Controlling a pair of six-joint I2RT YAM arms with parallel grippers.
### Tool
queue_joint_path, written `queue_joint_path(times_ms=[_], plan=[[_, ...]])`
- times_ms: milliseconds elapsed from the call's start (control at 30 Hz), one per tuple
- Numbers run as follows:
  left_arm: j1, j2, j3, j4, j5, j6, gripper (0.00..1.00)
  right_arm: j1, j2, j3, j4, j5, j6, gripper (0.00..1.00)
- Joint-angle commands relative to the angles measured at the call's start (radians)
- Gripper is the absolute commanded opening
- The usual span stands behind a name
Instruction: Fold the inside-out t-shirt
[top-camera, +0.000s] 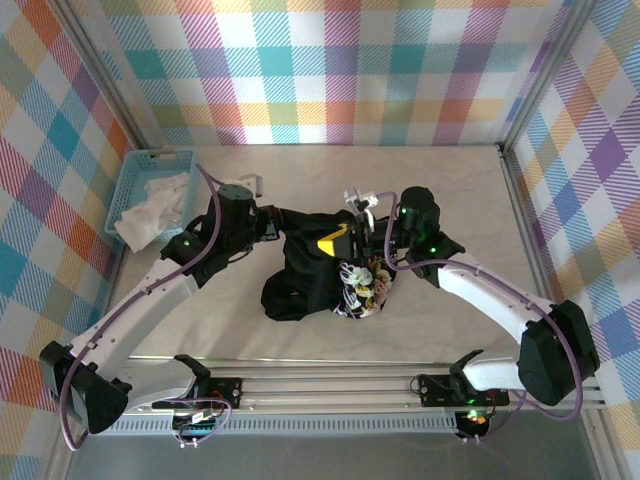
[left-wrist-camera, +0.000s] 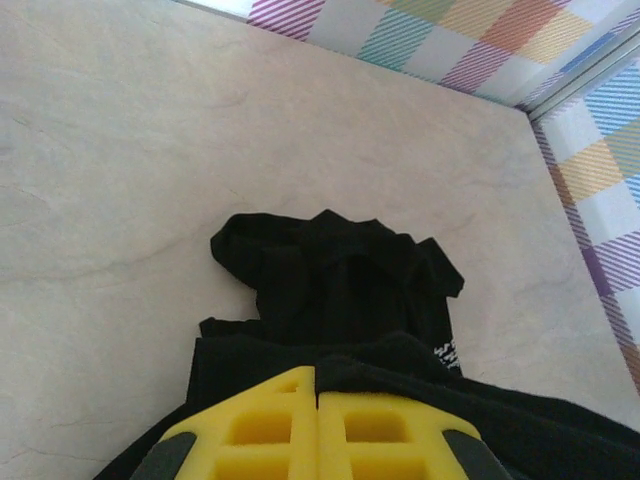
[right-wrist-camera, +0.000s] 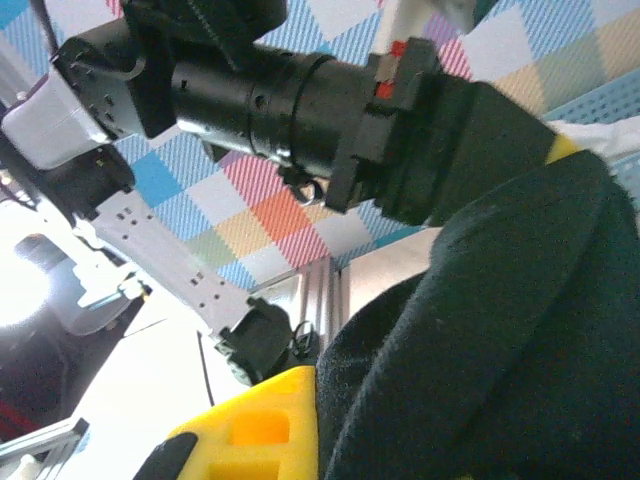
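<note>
The t-shirt (top-camera: 305, 275) hangs in soft black folds from both grippers over the middle of the surface (top-camera: 460, 180), with its pale print (top-camera: 360, 287) crumpled at the near right edge. The left gripper (left-wrist-camera: 318, 400) has its yellow foam fingers pinched together on a fold of the cloth. The right gripper (top-camera: 330, 242) is clamped on the shirt's top edge. A light-blue perforated plastic basket (top-camera: 135, 172) holding white cloth (top-camera: 155, 205) stands well apart at the far left. The surface is smooth and marble-patterned.
</note>
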Motion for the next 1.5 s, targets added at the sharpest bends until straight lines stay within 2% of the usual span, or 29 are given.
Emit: queue_joint_path(times_ms=[0, 100, 200, 300, 400, 533, 667, 900, 1000, 1100, 1300, 1400, 1467], plan=[[0.025, 0.024, 0.040, -0.054, -0.046, 0.043, 0.09, -0.010, 0.026, 0.043, 0.041, -0.119, -0.006, 0.00], [0.026, 0.011, 0.030, -0.056, -0.039, 0.065, 0.15, -0.014, 0.033, 0.062, -0.032, -0.112, -0.050, 0.00], [0.026, -0.037, 0.000, -0.043, -0.010, 0.093, 0.28, -0.022, 0.023, 0.070, -0.112, -0.093, -0.106, 0.00], [0.026, -0.090, -0.039, -0.034, 0.079, 0.107, 0.48, -0.029, 0.013, 0.069, -0.147, -0.074, -0.127, 0.00], [0.026, -0.152, -0.086, -0.005, 0.216, 0.105, 0.58, -0.032, 0.010, 0.072, -0.194, -0.053, -0.154, 0.00], [0.026, -0.226, -0.153, 0.103, 0.431, 0.071, 0.66, -0.033, 0.006, 0.081, -0.263, -0.027, -0.199, 0.00], [0.026, -0.175, -0.180, 0.277, 0.636, -0.024, 0.70, -0.033, -0.003, 0.077, -0.278, -0.019, -0.213, 0.00], [0.025, -0.063, -0.142, 0.336, 0.689, -0.083, 0.71, -0.033, -0.016, 0.069, -0.300, -0.010, -0.230, 0.00], [0.024, -0.026, -0.130, 0.368, 0.720, -0.111, 0.63, -0.033, -0.019, 0.067, -0.303, -0.008, -0.232, 0.00], [0.023, -0.009, -0.131, 0.398, 0.737, -0.127, 0.50, -0.033, -0.020, 0.066, -0.310, -0.006, -0.239, 0.00], [0.022, -0.015, -0.119, 0.357, 0.692, -0.092, 0.26, -0.033, -0.022, 0.070, -0.349, 0.003, -0.270, 0.00], [0.022, -0.026, -0.112, 0.326, 0.670, -0.068, 0.09, -0.033, -0.033, 0.082, -0.423, 0.053, -0.311, 0.00], [0.022, -0.042, -0.112, 0.310, 0.667, -0.054, 0.00, -0.033, -0.044, 0.102, -0.501, 0.149, -0.332, 0.03]])
